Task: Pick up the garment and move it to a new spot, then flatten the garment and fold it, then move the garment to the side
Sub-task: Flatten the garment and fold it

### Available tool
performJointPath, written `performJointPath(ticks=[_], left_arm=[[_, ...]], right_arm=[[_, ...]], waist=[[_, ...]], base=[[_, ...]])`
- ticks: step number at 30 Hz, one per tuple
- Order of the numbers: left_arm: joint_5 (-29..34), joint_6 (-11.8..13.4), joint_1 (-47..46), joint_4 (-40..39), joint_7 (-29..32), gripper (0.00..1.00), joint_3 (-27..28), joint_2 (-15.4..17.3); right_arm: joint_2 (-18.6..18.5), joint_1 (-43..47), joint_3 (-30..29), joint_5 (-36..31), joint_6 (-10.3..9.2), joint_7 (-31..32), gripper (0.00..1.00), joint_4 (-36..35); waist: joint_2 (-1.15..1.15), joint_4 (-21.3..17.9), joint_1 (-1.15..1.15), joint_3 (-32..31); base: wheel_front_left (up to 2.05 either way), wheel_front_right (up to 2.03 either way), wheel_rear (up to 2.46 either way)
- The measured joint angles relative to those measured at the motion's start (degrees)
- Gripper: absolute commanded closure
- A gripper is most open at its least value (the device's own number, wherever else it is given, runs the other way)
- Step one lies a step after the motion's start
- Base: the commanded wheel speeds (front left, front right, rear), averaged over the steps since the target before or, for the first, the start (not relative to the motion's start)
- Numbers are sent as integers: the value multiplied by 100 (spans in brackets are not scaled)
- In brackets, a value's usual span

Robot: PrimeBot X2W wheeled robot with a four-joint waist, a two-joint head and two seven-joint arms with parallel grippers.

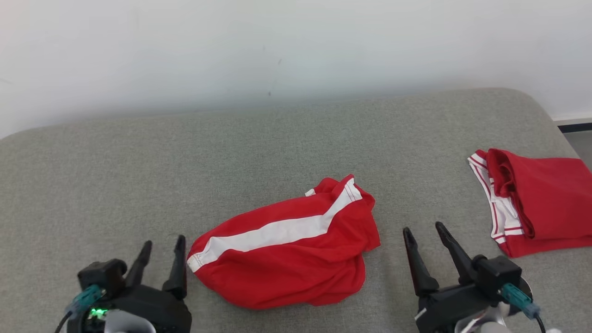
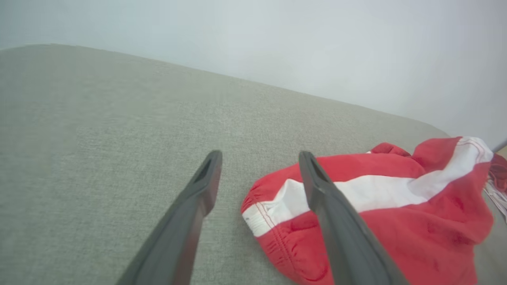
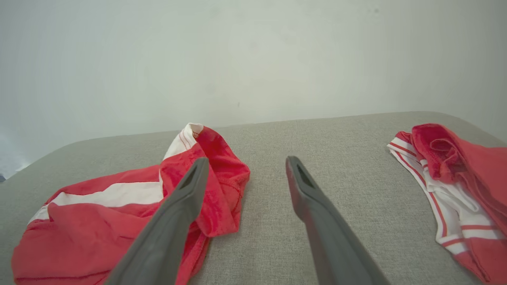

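The crumpled red garment with a white stripe [image 1: 296, 268] lies bunched on the grey fabric cushion [image 1: 138, 175], between the left end effector [image 1: 163, 241] and the right end effector [image 1: 422, 227] — both with fingers apart, empty. A pinch into the heap may catch several layers, so flattening fails; a wide pull could disturb the folded red garment [image 1: 550, 199] at the right.

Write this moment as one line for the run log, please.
left gripper: open, beside crumpled red garment | right gripper: open, empty | second red garment: lying at right on grey cushion
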Motion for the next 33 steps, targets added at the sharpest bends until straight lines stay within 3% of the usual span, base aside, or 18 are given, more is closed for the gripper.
performJointPath(ticks=[4,10,14,21,29,30,32,33], left_arm=[[788,30,555,-822,0,0,838,-210],[1804,-379,1378,-1527,0,0,1777,-705],[2160,-637,1738,-1668,-1,0,2239,-1070],[2549,-1067,2020,-1603,-1,0,2662,-1483],[2818,-1329,2021,-1480,-1,0,2892,-1708],[2836,-1357,2020,-1470,-1,0,2918,-1725],[2864,-1389,2019,-1455,-1,0,2962,-1751],[2867,-1424,2019,-1448,0,0,2981,-1760]], right_arm=[[-78,-342,230,101,1,283,0,125],[-198,-1095,465,424,1,1079,0,528],[-243,-1519,692,731,1,1618,0,825],[-326,-1908,973,1177,1,2043,0,1165],[-378,-2198,1459,1608,0,2140,0,1421],[-387,-2234,1508,1629,1,2126,41,1438],[-409,-2262,1584,1648,1,2016,100,1467],[-415,-2261,1599,1686,0,1959,100,1473]], waist=[[0,44,0,25],[0,129,0,69],[0,233,0,86],[0,449,0,88],[0,631,0,101],[0,642,0,102],[0,655,0,96],[0,655,0,92]], base=[[0,0,0],[0,0,0],[0,0,0],[0,0,0],[0,0,0],[0,0,0],[0,0,0],[0,0,0]])
